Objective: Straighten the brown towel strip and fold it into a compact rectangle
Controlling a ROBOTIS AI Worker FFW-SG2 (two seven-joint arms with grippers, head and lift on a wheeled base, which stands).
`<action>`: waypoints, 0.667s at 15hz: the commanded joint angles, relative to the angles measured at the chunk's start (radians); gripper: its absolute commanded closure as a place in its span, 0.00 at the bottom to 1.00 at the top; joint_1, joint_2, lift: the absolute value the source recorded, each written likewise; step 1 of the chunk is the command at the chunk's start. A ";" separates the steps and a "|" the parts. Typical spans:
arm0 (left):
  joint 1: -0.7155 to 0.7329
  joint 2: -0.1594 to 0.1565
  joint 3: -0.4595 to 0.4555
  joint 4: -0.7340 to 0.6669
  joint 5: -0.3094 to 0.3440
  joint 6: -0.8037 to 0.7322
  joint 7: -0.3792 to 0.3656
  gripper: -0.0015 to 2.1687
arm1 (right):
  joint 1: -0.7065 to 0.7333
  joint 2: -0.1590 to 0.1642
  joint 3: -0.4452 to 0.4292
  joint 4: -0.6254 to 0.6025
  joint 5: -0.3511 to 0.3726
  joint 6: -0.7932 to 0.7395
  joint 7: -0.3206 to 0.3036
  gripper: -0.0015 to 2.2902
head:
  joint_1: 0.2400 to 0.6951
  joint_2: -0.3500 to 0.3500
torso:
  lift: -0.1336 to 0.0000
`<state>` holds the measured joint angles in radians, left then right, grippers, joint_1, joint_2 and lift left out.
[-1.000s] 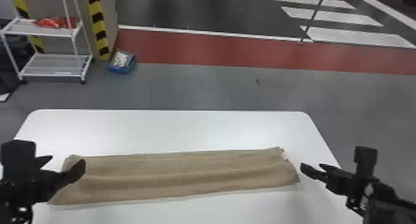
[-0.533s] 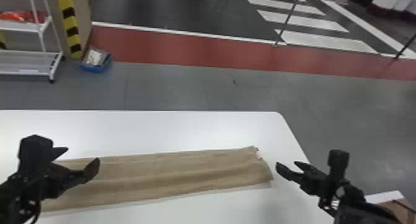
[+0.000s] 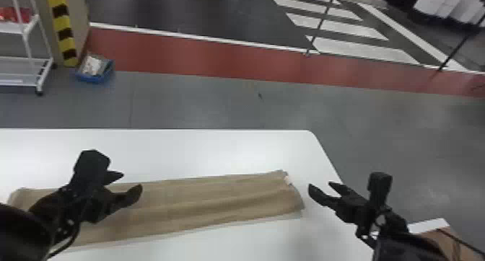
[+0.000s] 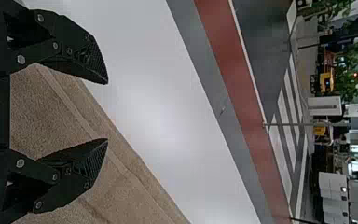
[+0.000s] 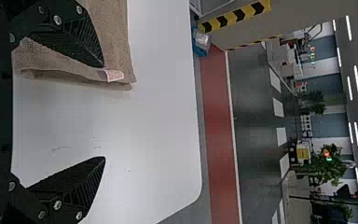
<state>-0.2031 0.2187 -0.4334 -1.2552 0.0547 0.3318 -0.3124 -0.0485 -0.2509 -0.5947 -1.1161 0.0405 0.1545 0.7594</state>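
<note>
Slid inward, the left gripper is partly open over the towel strip, whose long axis roughly follows the tabletop's far edge. Its right end lies nearer the right gripper, spread wide.

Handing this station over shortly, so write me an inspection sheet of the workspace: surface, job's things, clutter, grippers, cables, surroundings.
Surface: white table, a few faint marks near its right end.
Job's things: brown towel strip laid out long, with lengthwise ridges; pale label at its right end; not yet a compact rectangle.
Clutter: blue bin with pale contents, on the floor beyond the table.
Grippers: left gripper partly open, above the towel's left part; right gripper open, by its right end.
Cables: black cable looping at the left arm.
Surroundings: white shelf rack, yellow-and-black striped post, red floor band.
</note>
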 commanded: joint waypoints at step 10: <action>-0.085 -0.067 -0.093 0.129 -0.003 0.054 -0.034 0.32 | -0.027 -0.014 0.042 0.042 -0.011 -0.042 0.000 0.09 | 1.00 0.00 | 1.00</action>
<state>-0.2878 0.1527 -0.5234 -1.1283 0.0553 0.3635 -0.3473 -0.0743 -0.2628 -0.5552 -1.0743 0.0325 0.1142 0.7587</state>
